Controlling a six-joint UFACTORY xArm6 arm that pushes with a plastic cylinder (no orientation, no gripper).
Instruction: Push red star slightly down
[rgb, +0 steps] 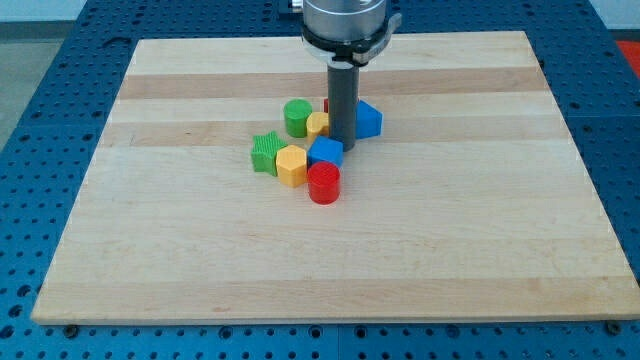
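Note:
Only a sliver of the red star (326, 104) shows, at the left edge of my rod; the rest of it is hidden behind the rod. My tip (343, 141) rests on the board just below that sliver. It stands between a yellow block (318, 124) on its left and a blue block (369, 120) on its right. Another blue block (325, 152) lies just below and left of the tip.
A green cylinder (297, 117) stands left of the yellow block. A green star (266, 152), a yellow hexagon (291, 165) and a red cylinder (324, 184) lie lower in the cluster. All sit on the wooden board (480, 240).

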